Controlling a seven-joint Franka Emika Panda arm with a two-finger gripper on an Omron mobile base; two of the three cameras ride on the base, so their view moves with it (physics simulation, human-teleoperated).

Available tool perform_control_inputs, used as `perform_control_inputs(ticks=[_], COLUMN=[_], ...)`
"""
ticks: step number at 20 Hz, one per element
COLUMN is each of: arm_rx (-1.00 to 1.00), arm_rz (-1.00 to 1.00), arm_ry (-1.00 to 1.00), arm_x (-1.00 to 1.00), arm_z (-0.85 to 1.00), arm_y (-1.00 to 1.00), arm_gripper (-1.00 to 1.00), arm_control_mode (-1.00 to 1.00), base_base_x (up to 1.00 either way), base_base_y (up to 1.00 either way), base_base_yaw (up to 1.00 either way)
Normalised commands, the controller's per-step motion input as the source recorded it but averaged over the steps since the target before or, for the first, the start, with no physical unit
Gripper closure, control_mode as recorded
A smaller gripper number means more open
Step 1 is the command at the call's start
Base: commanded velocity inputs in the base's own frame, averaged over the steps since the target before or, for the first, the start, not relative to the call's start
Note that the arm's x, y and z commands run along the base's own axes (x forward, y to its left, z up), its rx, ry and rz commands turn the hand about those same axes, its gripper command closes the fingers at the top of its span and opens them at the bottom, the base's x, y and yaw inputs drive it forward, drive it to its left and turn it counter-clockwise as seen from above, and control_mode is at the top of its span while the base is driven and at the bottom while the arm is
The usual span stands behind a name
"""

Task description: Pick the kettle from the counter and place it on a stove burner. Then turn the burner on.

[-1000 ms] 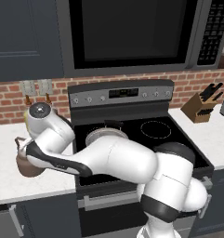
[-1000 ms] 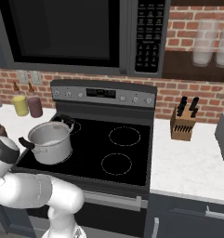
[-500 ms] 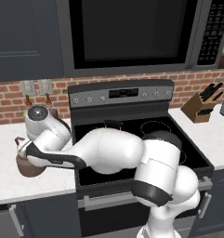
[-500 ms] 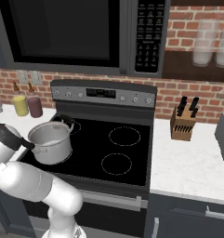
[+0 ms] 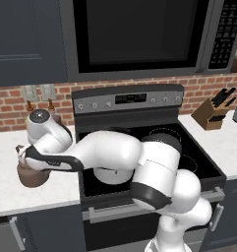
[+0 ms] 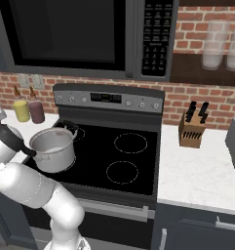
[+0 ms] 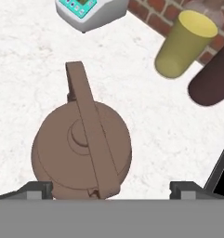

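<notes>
Gripper: the gripper hangs directly above the kettle, jaws spread wide; its two dark tips stand far apart at the bottom of the hand view, one at each side of the kettle's body. It holds nothing, and contact with the kettle cannot be confirmed.
Kettle: the kettle is a squat brown vessel sitting upright on the counter, seen from above in the hand view, with its arched handle running across the knobbed lid. In the left base view the kettle sits just under the arm's wrist, left of the stove.
Counter: the counter is a white speckled worktop; in the left base view the counter carries the kettle near its front edge.
Stove burner: a stove burner, a pale ring on black glass at front centre, bare.
Silver pot: the silver pot stands on the left side of the cooktop, beside the arm.
Yellow cup: the yellow cup stands beyond the kettle, near the brick wall.
Dark bottle: the dark bottle is just beside the yellow cup.
Knife block: the knife block stands on the right worktop, well apart from the kettle.
</notes>
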Motion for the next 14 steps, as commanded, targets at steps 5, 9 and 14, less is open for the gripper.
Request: perform_control_inputs(ticks=[5, 9, 14], arm_rx=[-0.01, -0.04, -0.06], arm_rz=[0.00, 0.00, 0.00], arm_ry=[0.07, 0.04, 0.01], arm_x=[0.07, 0.03, 0.00], arm_z=[-0.18, -0.21, -0.05], arm_y=[0.07, 0.08, 0.08], arm_gripper=[-1.00, -1.00, 1.00], arm_control_mode=[-1.00, -1.00, -1.00], base_base_x=[0.00, 0.00, 0.00], base_base_y=[0.00, 0.00, 0.00], base_base_yaw=[0.00, 0.00, 0.00])
